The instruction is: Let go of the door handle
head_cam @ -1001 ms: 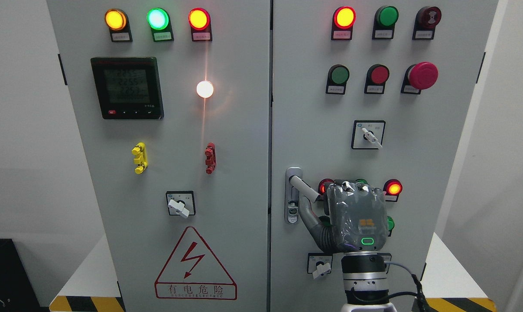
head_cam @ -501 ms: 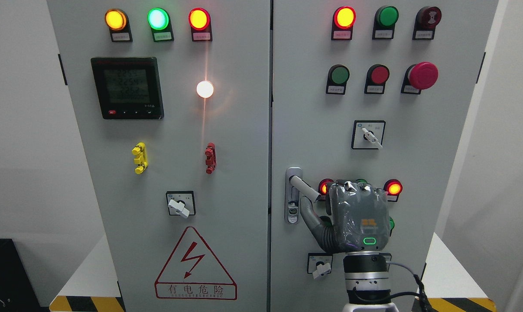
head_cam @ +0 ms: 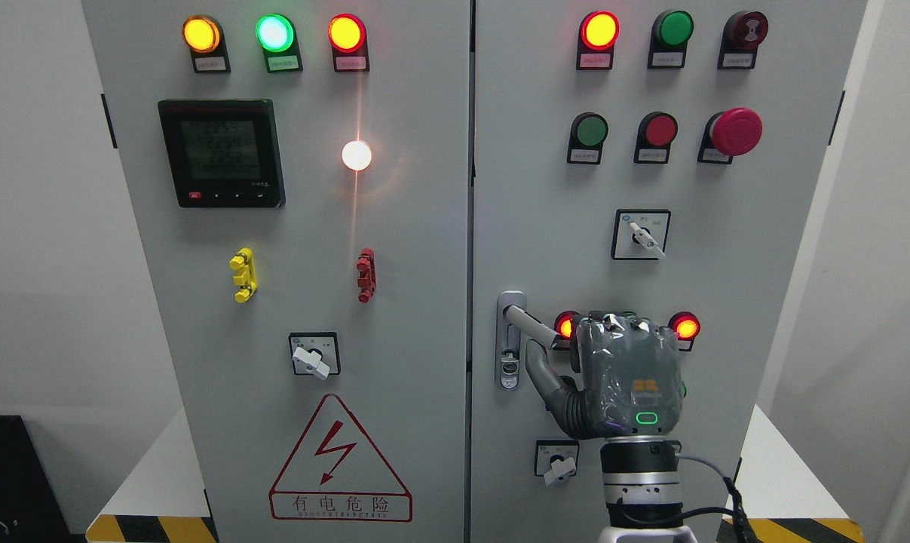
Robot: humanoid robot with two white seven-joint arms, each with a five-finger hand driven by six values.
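Note:
The silver door handle (head_cam: pixel 531 325) sits on the right cabinet door (head_cam: pixel 545 226), its lever slanting down to the right from its lock plate (head_cam: pixel 509 362). My right hand (head_cam: pixel 575 354) comes up from the bottom edge and shows its grey back just right of the lever's tip. The thumb (head_cam: pixel 543 372) points up below the lever, apart from it. The lever's whole length shows bare and the hand holds nothing. The other fingers point toward the door behind the palm. The left arm is out of view.
Lit red lamps (head_cam: pixel 684 326) and a selector switch (head_cam: pixel 557 461) sit around the hand. Another selector switch (head_cam: pixel 641 235) is above it. The left door (head_cam: pixel 409 302) carries a meter (head_cam: pixel 221 153), lamps and a warning triangle (head_cam: pixel 340 460). Striped tape (head_cam: pixel 153 528) marks the base.
My right hand has shifted a little to the right, away from the lock plate. The thumb is still below the lever, and the lever still slants down.

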